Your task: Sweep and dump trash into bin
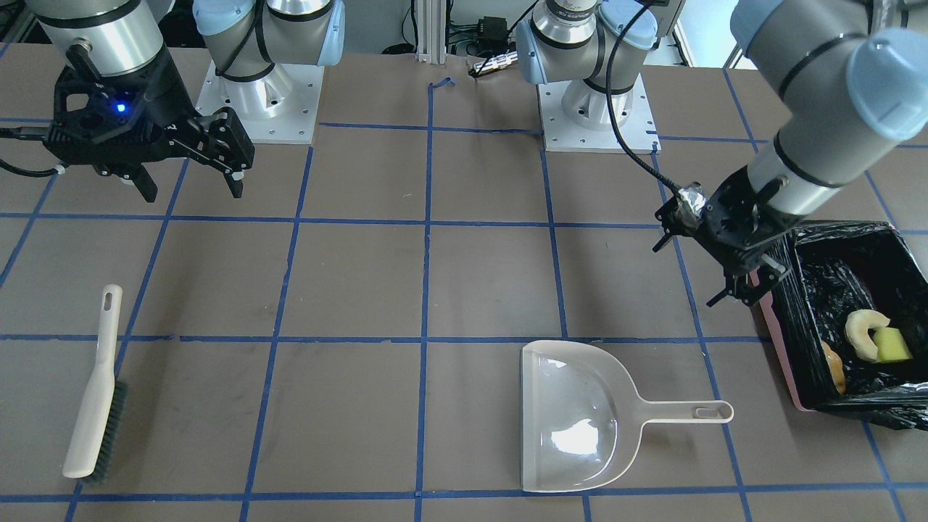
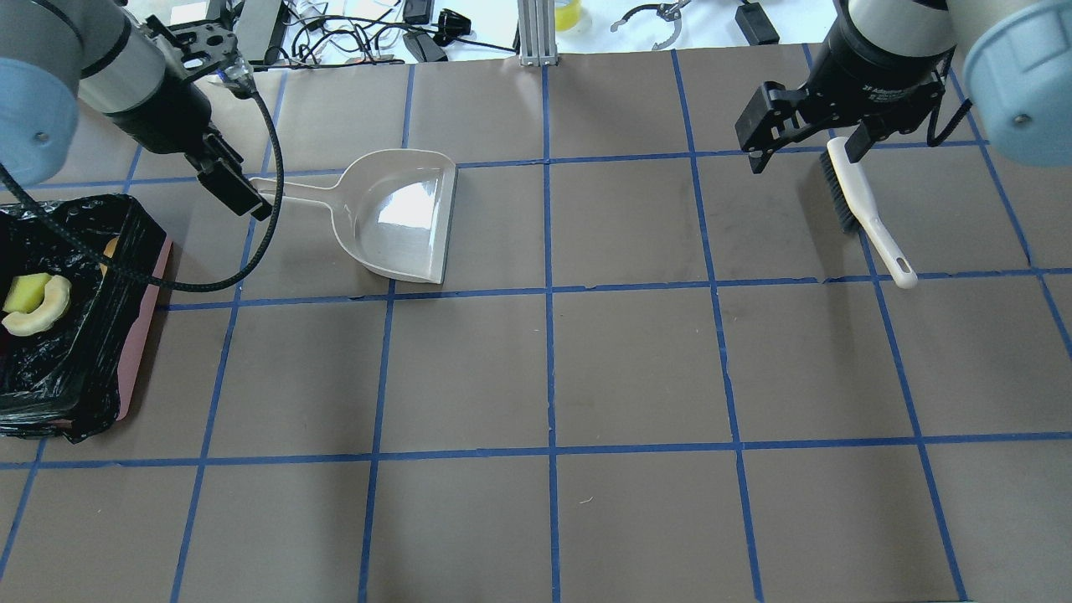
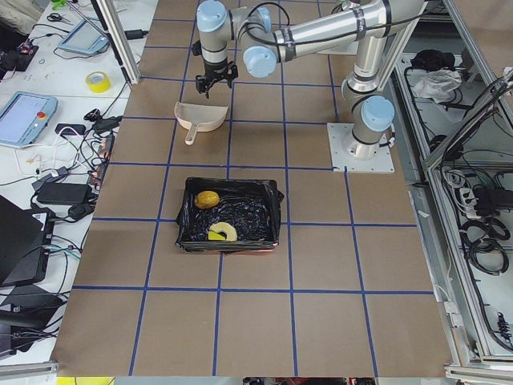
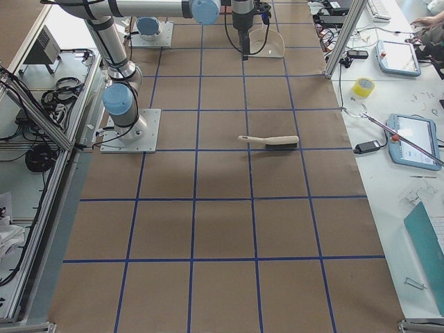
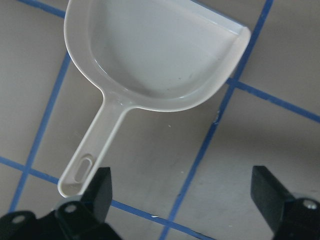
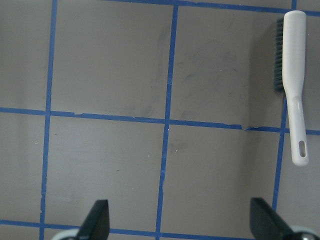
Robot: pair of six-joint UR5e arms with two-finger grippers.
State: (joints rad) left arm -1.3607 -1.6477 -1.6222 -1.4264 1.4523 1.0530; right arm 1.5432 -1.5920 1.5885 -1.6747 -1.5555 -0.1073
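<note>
I am watching the left tool (image 1: 750, 284) hanging above the desk (image 1: 348, 283) with its two fingers spread wide and nothing between them. It is hovering in the gap between the bin (image 2: 142, 335) and the tip of the dustpan (image 1: 573, 428) handle, and from its own camera the handle's end is showing just beside one finger (image 5: 100, 187). That finger is not touching the handle.

The dustpan is lying flat on the desk with its handle pointing toward the bin and its open edge facing away from it. Light is glaring off its bare scoop.

Beside the left tool the bin is sitting well in from the desk's end, its black bag crinkling over the pink walls. All the trash is lying inside it. The curved bread piece (image 1: 863, 330) is resting against the yellow sponge block (image 1: 893, 346), and the golden-brown lump (image 1: 834, 366) is sitting a little apart from them, close to the bin's wall on the dustpan's side.

Well away on the other side, the right tool (image 1: 192, 187) is hanging in the air too, its fingers parted and gripping nothing. The brush (image 1: 94, 391) is lying on the desk near it, untouched, bristles along one side and the handle pointing toward the robot.
</note>
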